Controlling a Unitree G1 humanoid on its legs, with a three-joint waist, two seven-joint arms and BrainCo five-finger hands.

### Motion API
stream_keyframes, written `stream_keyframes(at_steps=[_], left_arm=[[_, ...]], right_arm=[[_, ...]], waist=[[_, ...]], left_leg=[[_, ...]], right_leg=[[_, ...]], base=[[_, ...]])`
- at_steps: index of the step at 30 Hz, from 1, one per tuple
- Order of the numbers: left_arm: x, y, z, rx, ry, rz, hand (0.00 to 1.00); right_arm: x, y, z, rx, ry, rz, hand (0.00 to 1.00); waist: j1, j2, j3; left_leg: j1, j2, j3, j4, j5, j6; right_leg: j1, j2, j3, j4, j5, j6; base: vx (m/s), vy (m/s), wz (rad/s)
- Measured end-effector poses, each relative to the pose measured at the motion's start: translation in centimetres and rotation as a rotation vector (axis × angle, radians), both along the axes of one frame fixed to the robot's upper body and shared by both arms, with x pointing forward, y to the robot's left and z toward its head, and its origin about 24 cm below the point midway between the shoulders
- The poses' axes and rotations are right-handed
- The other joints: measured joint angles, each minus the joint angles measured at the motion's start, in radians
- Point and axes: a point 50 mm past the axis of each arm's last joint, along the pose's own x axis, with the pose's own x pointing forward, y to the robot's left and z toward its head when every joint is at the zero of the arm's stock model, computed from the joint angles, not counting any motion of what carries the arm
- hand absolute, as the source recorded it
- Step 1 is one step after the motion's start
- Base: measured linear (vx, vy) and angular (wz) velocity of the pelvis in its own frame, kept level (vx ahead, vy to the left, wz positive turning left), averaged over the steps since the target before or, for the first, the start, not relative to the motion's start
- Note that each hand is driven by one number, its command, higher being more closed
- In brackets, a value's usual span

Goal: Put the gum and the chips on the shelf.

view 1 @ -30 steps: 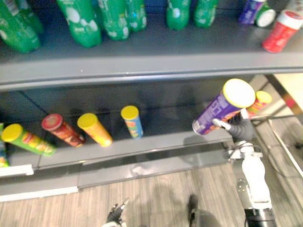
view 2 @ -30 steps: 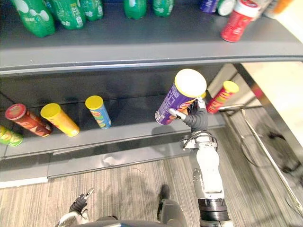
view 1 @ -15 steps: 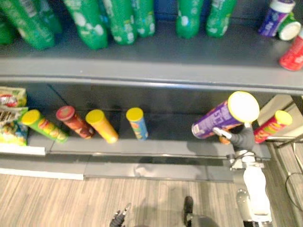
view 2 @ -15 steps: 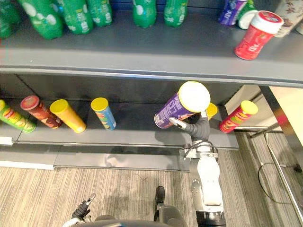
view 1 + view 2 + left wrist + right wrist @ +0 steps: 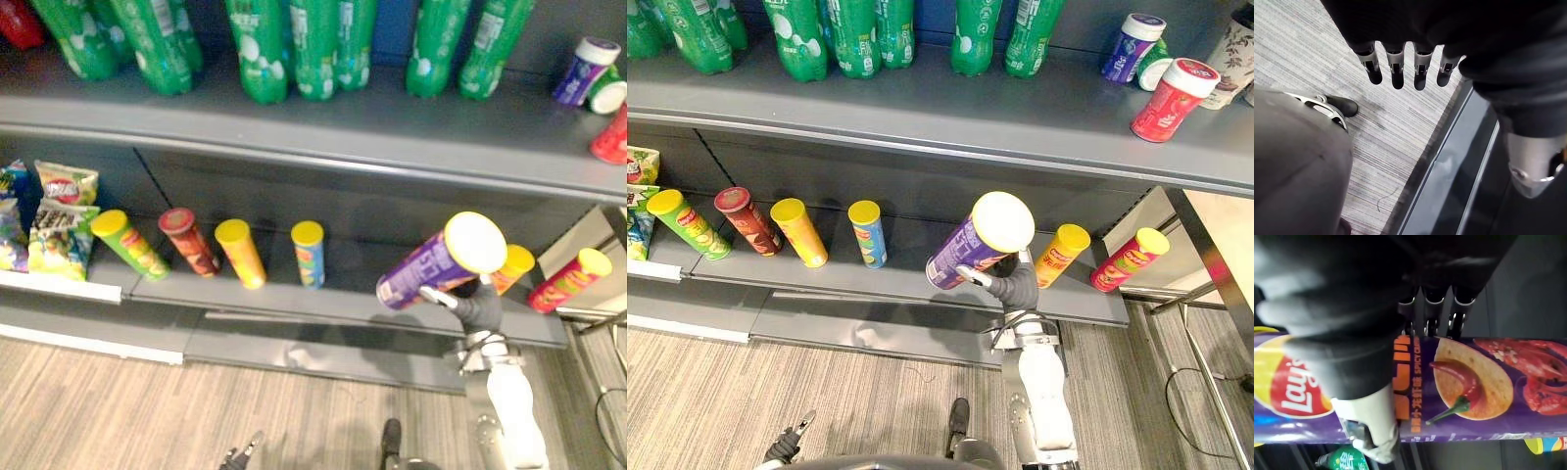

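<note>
A purple chips can (image 5: 972,247) with a pale lid is tilted in the air in front of the lower shelf (image 5: 911,284). My right hand (image 5: 1015,288) is shut on it from below. In the right wrist view the fingers (image 5: 1434,308) curl round the purple chips can (image 5: 1474,382). An orange can (image 5: 1061,255) stands on the shelf just right of the held one. My left hand (image 5: 784,448) hangs low over the floor, its fingers (image 5: 1397,73) straight and holding nothing.
Several chips cans (image 5: 798,231) stand in a row on the lower shelf, a pink one (image 5: 1129,259) at its right end. Snack bags (image 5: 59,220) stand at the left. Green bottles (image 5: 852,39) and purple and red tubs (image 5: 1164,98) stand on the upper shelf (image 5: 921,108).
The camera has shifted, bringing the snack bags into view at the left. My right hand has carried the purple can slightly left, uncovering the orange can behind it.
</note>
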Motion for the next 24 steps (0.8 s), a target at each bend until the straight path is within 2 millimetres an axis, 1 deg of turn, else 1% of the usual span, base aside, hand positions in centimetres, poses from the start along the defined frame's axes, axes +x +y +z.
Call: stream_keyframes(at_steps=[4,6,7,9,11,12,13,14,15,16,17,18,21,23,24], left_arm=[[0.2,-0.1,0.0,0.006,0.004,-0.025,0.0],[0.6,-0.3,0.0,0.017,0.002,-0.048,0.0],[0.8,-0.3,0.1,0.019,-0.001,-0.053,0.0],[1.8,-0.9,0.2,0.018,-0.023,-0.092,0.0],[2.4,-1.4,0.2,0.013,-0.038,-0.109,0.0],[2.7,-1.8,0.3,0.009,-0.047,-0.124,0.0],[3.3,-2.1,0.5,0.006,-0.071,-0.132,0.0],[3.8,-2.3,0.6,0.008,-0.085,-0.139,0.0],[5.0,-2.6,1.0,0.016,-0.12,-0.159,0.0],[5.5,-2.6,1.2,0.017,-0.14,-0.157,0.0],[6.4,-2.6,1.7,0.028,-0.176,-0.145,0.0],[6.9,-2.6,1.9,0.035,-0.194,-0.141,0.0],[9.4,-2.7,3.4,0.08,-0.288,-0.157,0.0],[11.0,-2.9,4.5,0.102,-0.362,-0.168,0.0],[11.9,-3.1,5.1,0.105,-0.403,-0.16,0.0]], right_arm=[[-0.4,2.9,-0.2,0.024,0.006,0.164,1.0],[-0.6,5.2,-1.2,0.019,0.047,0.282,1.0],[-0.5,5.8,-1.5,0.016,0.059,0.306,1.0],[-0.3,7.7,-2.5,-0.014,0.103,0.388,1.0],[-0.1,8.7,-2.9,-0.041,0.112,0.426,1.0],[0.3,9.3,-2.9,-0.08,0.107,0.439,1.0],[0.9,9.5,-2.8,-0.105,0.099,0.445,1.0],[1.3,9.6,-2.7,-0.119,0.092,0.441,1.0],[2.3,9.8,-2.2,-0.173,0.066,0.411,1.0],[2.7,9.8,-2.1,-0.199,0.054,0.401,1.0],[3.6,9.9,-1.6,-0.249,0.028,0.367,1.0],[4.0,10.0,-1.4,-0.268,0.018,0.353,1.0],[6.4,9.4,-0.6,-0.356,-0.011,0.209,1.0],[8.2,8.6,0.5,-0.377,-0.028,0.089,1.0],[9.2,7.9,1.3,-0.382,-0.045,-0.003,1.0]], waist=[[0.001,0.004,-0.008],[0.002,0.007,-0.01],[0.003,0.007,-0.01],[0.005,0.007,-0.009],[0.008,0.009,-0.007],[0.014,0.016,-0.001],[0.02,0.014,0.012],[0.023,0.018,0.027],[0.04,0.026,0.061],[0.043,0.028,0.076],[0.052,0.034,0.108],[0.058,0.038,0.122],[0.063,0.061,0.172],[0.069,0.072,0.209],[0.07,0.079,0.231]], left_leg=[[-0.016,0.0,-0.004,0.002,0.001,-0.001],[-0.016,-0.001,-0.009,0.002,0.001,0.0],[-0.017,-0.002,-0.012,0.002,0.001,0.0],[-0.038,-0.012,-0.039,0.016,0.001,0.0],[-0.054,-0.02,-0.06,0.024,0.001,0.001],[-0.07,-0.025,-0.074,0.035,0.0,0.003],[-0.084,-0.029,-0.092,0.047,0.0,0.005],[-0.09,-0.031,-0.1,0.054,0.0,0.005],[-0.116,-0.033,-0.116,0.075,-0.004,0.011],[-0.126,-0.035,-0.123,0.081,-0.005,0.014],[-0.146,-0.04,-0.131,0.092,-0.005,0.013],[-0.16,-0.041,-0.136,0.101,-0.004,0.013],[-0.247,-0.048,-0.176,0.149,0.003,0.017],[-0.298,-0.05,-0.198,0.181,0.008,0.022],[-0.322,-0.053,-0.21,0.198,0.012,0.026]], right_leg=[[-0.016,0.0,-0.004,0.0,0.011,-0.007],[-0.013,-0.003,-0.011,0.001,0.012,-0.006],[-0.011,-0.006,-0.014,0.001,0.013,-0.005],[-0.008,-0.023,-0.036,0.001,0.015,-0.002],[-0.008,-0.036,-0.051,0.001,0.016,0.0],[-0.008,-0.045,-0.062,0.001,0.018,0.003],[-0.009,-0.055,-0.077,0.007,0.018,0.003],[-0.009,-0.059,-0.082,0.014,0.018,0.003],[-0.023,-0.068,-0.089,0.032,0.017,0.004],[-0.031,-0.072,-0.093,0.041,0.015,0.002],[-0.051,-0.081,-0.1,0.063,0.01,0.001],[-0.065,-0.086,-0.103,0.077,0.007,0.001],[-0.131,-0.106,-0.128,0.135,-0.007,-0.004],[-0.168,-0.117,-0.139,0.164,-0.011,-0.01],[-0.188,-0.123,-0.147,0.181,-0.013,-0.012]], base=[[0.01,0.0,0.0],[0.03,0.008,0.08],[0.02,0.017,0.17],[-0.01,0.036,0.34],[-0.03,0.045,0.35],[-0.04,0.038,0.38],[-0.04,0.037,0.38],[-0.09,0.031,0.35],[-0.09,0.02,0.26],[-0.12,0.013,0.26],[-0.09,0.0,0.17],[-0.12,-0.009,0.25],[-0.1,-0.016,0.3],[-0.1,-0.016,0.28],[-0.07,-0.002,0.21]])
